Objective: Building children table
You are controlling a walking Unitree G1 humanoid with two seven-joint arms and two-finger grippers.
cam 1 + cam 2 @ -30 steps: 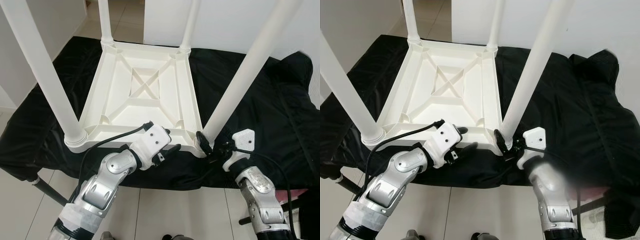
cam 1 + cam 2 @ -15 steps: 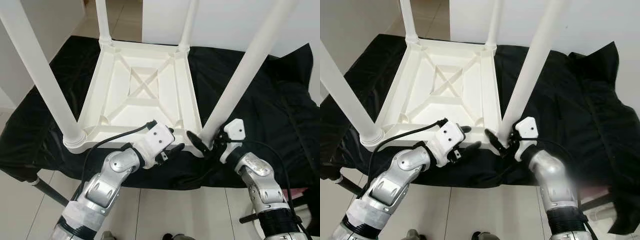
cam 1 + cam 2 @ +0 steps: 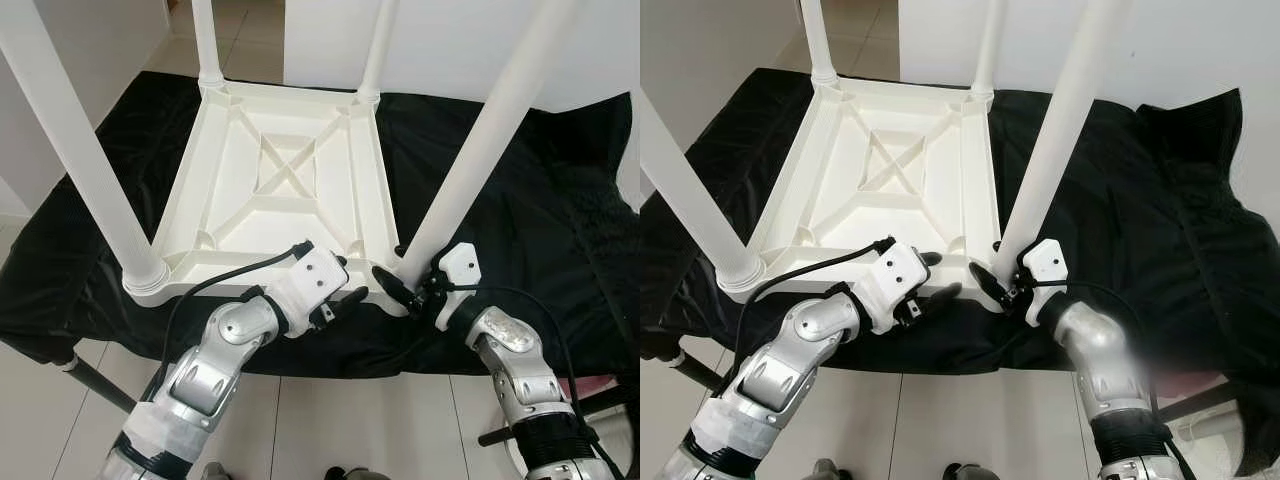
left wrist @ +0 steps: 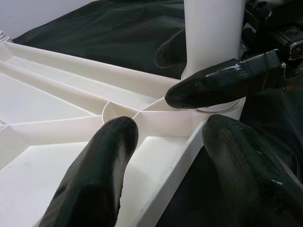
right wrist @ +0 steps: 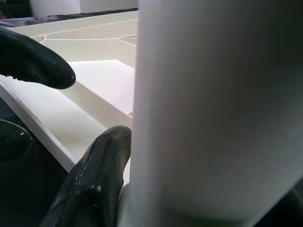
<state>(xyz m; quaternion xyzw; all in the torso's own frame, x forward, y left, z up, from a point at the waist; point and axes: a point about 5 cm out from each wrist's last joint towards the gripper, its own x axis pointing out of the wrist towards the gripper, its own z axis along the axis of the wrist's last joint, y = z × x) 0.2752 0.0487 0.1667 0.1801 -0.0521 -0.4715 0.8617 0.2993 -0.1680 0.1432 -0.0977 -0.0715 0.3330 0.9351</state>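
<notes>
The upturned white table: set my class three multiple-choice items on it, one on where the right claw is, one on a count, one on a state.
1. Where is the right claw?
A. At the foot of the near right leg
B. On the far left leg
C. On the floor

2. How many legs stand up from the table?
A. Two
B. Three
C. Four

3. How does the table lie on the black cloth?
A. On its side
B. Top down, legs up
C. Upright on its legs

Answers:
1. A: the right claw sits at the socket of the near right leg, with one finger showing against the post in the right wrist view.
2. C: one leg rises from each corner.
3. B: the ribbed underside faces up. The left claw straddles the near rim.
</notes>
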